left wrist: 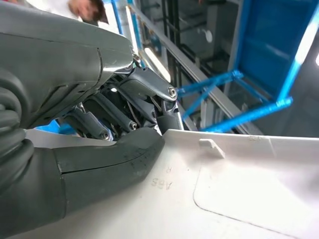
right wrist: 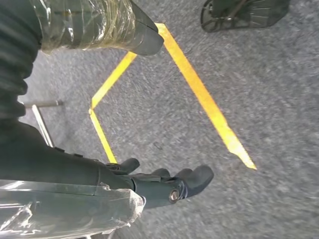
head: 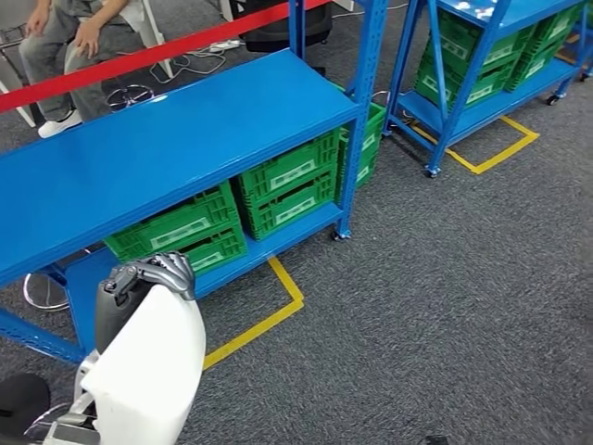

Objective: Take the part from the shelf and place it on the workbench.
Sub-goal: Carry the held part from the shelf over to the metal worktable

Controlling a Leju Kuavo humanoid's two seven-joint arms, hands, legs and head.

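A white part point(head: 150, 371) is held by the left hand point(head: 157, 273) low at the left of the head view, in front of the blue shelf point(head: 175, 139). The fingers point(head: 171, 269) are curled over the part's upper edge, and in the left wrist view the thumb point(left wrist: 112, 157) is seen pressed flat on the part's white face point(left wrist: 233, 194) beside faint embossed letters. The right hand point(right wrist: 165, 184) is seen in the right wrist view above grey carpet point(right wrist: 263, 99) marked with yellow tape point(right wrist: 199, 92); its fingers are stretched out and apart, and nothing is held in it. Green crates point(head: 286, 185) are stored on the shelf's lower level. A second blue rack point(head: 483, 65) with more green crates stands well apart at the right. A seated person point(head: 69, 46) is seen beyond the shelf, behind a red bar point(head: 140, 56).
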